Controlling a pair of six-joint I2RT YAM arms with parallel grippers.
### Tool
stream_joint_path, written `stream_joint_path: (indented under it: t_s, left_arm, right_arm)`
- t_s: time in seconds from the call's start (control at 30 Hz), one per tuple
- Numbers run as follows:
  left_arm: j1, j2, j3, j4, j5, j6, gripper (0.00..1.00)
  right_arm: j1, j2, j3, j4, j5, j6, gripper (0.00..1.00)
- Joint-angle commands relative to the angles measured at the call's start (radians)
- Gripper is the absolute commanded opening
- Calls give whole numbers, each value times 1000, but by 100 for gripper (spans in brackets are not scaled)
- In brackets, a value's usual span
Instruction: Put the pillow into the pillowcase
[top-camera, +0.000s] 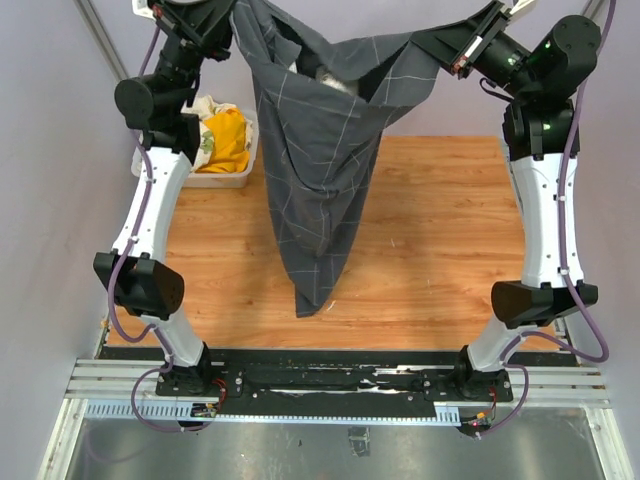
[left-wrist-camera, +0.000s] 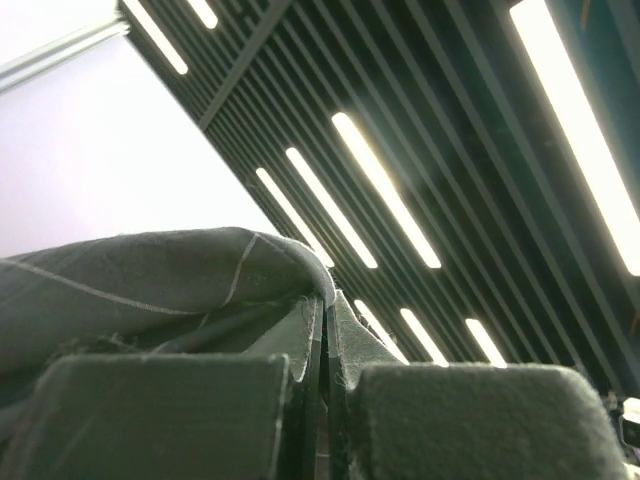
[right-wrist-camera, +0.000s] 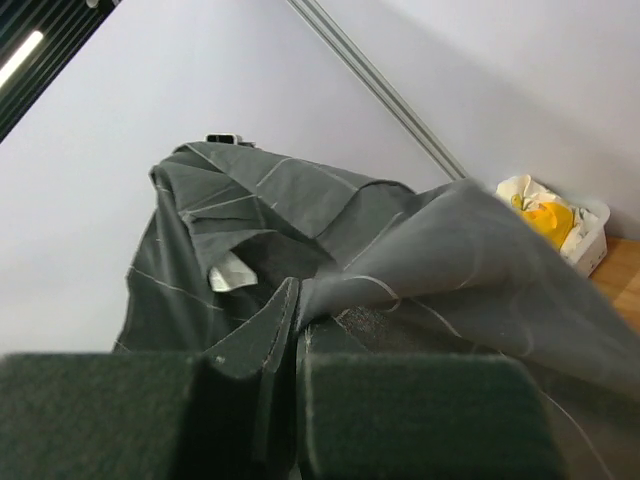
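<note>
The wooden tabletop (top-camera: 440, 230) is the biggest thing I see, and above its middle hangs the charcoal grid-lined pillowcase (top-camera: 320, 170), strung up by its mouth between my two arms. Its long axis drops from the open top toward the near edge; I cannot tell whether the pointed bottom corner touches the wood. The cream-white pillow (top-camera: 335, 80) shows only as a pale patch bunched just inside the mouth, high in the sack, with the lower part of the case looking slack and unfilled. It sits below the line between the tools and roughly midway, so neither arm is clearly nearer. I judge the pillow is partly in and has to travel down that long axis, so the coming move probably calls for lifting or shaking shortly before both grips open. At the far left corner sits a white bin (top-camera: 225, 178) with a yellow cloth (top-camera: 228, 140) in it. The left tool (left-wrist-camera: 320, 400) is pinched tight on one hem of the mouth, and the right tool (right-wrist-camera: 290, 400) is clamped on the opposite hem.
</note>
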Motion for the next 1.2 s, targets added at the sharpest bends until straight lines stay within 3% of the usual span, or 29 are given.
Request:
stream_joint_path:
  t_s: [0.0,0.17,0.23,0.37,0.5,0.63,0.8,1.17]
  left_arm:
    - [12,35,167,36,-73,-46,0]
    - [16,130,378,-45,-59,-38,0]
    - [18,136,397,-56,-59,-33,0]
    - [21,111,324,-25,-56,-30,0]
    - [21,85,234,26,-65,-60,0]
    - [20,95,243,32,-46,-61,0]
    - [8,67,150,38,-24,-32,0]
    - [-219,126,-66,128,-37,47,0]
  right_arm:
    - [-36,-39,45,86,4,13,1]
    - [-70,-86,-105,183,-21,82,1]
    - [-70,-117,-199,214,-21,81,1]
    - [-58,-158,-331,244,-15,72,1]
    - [-58,-152,-303,203,-11,34,1]
    - [-59,-144,-282,179,-12,25,1]
    - [-67,-193,-401,171,14,-3,1]
    - [-200,-377,-669,58,88,-118,1]
